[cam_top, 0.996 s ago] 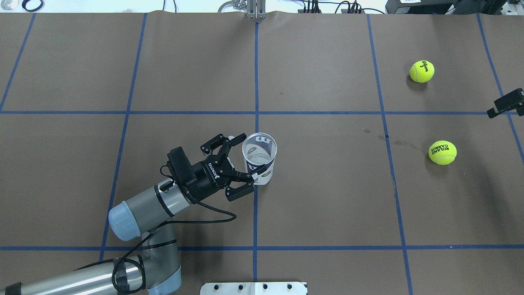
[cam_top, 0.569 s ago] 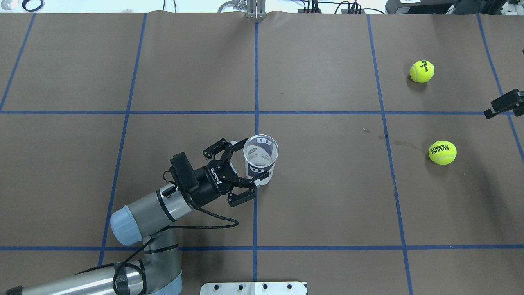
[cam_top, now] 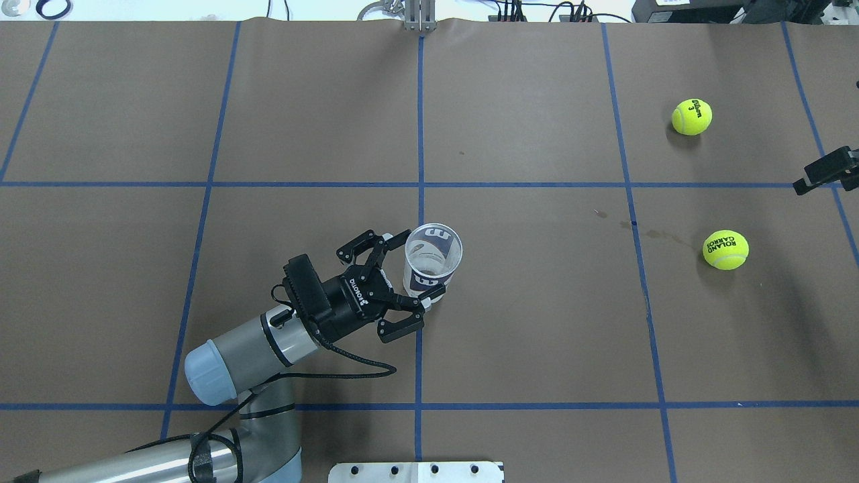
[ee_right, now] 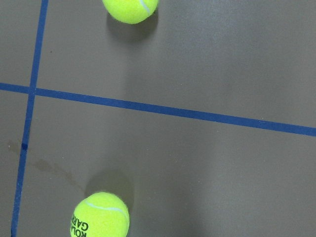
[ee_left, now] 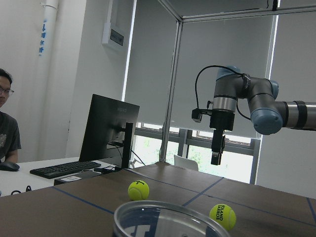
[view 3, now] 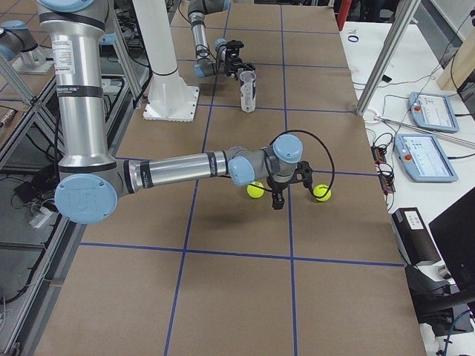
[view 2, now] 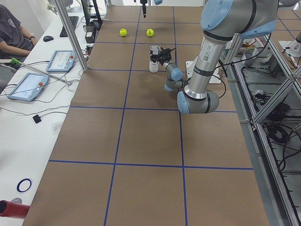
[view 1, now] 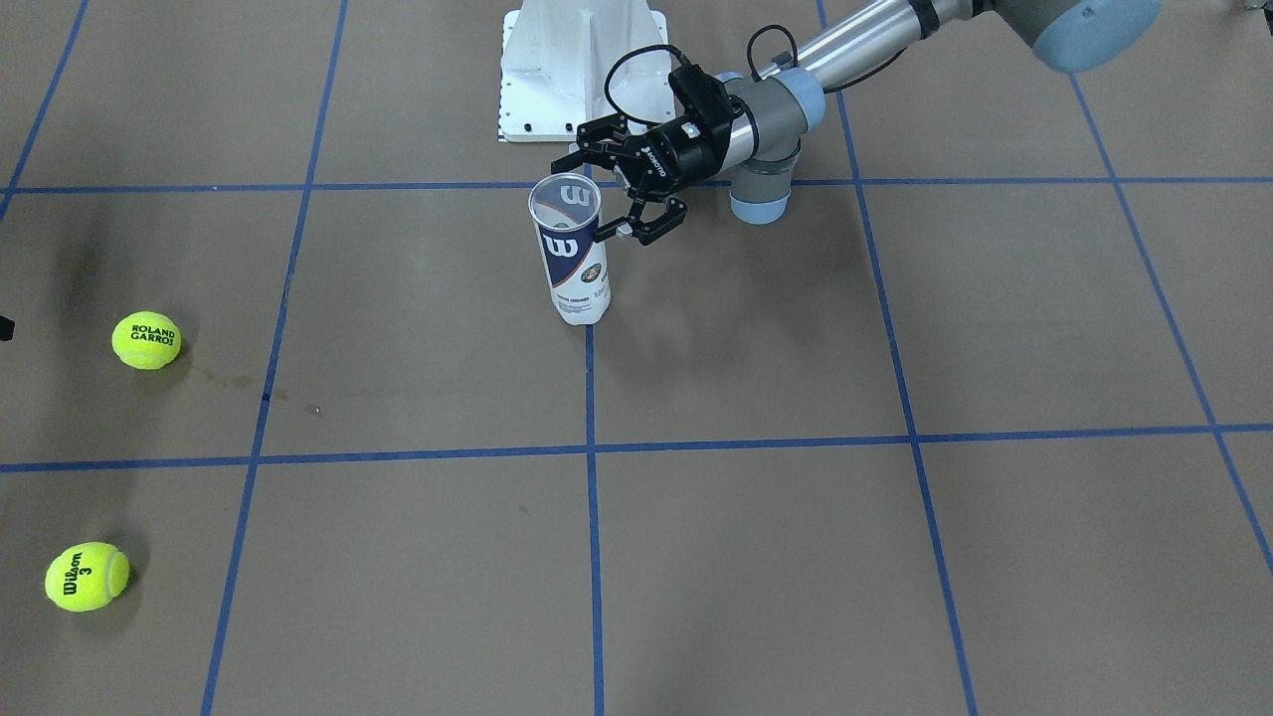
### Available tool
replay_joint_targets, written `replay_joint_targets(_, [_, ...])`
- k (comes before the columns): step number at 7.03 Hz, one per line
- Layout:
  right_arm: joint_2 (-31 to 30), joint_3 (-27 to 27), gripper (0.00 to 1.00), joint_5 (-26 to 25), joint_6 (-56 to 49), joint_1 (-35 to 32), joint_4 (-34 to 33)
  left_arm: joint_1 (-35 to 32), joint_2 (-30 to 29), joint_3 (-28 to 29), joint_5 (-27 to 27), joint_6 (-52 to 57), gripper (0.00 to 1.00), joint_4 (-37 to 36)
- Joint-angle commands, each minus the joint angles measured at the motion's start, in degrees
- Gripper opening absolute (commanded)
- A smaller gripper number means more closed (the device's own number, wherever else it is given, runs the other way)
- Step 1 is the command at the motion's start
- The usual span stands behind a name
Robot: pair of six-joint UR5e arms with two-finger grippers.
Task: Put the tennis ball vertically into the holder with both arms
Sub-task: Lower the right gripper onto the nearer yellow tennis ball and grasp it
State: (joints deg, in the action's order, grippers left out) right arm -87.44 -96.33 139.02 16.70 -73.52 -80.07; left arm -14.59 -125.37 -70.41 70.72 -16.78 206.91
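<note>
The holder (cam_top: 429,268), a clear can with a navy label (view 1: 574,254), stands upright near the table's middle with its mouth open upward. My left gripper (cam_top: 405,270) reaches in level from the left, its open fingers at both sides of the can near the top (view 1: 597,194). Two yellow tennis balls lie at the right: a Wilson ball (cam_top: 692,117) and a Roland Garros ball (cam_top: 725,249). My right gripper (ee_left: 216,158) points down above the table to the right of both balls. It is open. Its wrist view shows both balls (ee_right: 131,10) (ee_right: 100,215).
The white pedestal base (cam_top: 416,471) sits at the near table edge behind the can (view 1: 582,70). Blue tape lines grid the brown table. An operator (view 2: 11,33), tablets and a keyboard are at a side bench beyond the far edge.
My left gripper has shifted slightly right and toward the robot's base, and the can's top has moved with it. The right gripper has edged a little left.
</note>
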Motion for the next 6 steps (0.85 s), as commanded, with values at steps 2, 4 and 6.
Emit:
replay_joint_targets(2, [1.4,-0.5,1.0,0.5,5.4,3.4,1.5,-0.5,0.1,-0.1,-0.1,0.2,1.0,0.1])
replay_joint_targets(4, [0.2,-0.2,1.0,0.2,15.8,7.7,10.9,-0.5,0.2,-0.1,-0.1,0.2,1.0,0.1])
replay_joint_targets(6, [-2.2,0.0,1.0,-4.3,17.8,13.1,15.2,-0.5,0.1,-0.1,-0.1,0.2,1.0,0.1])
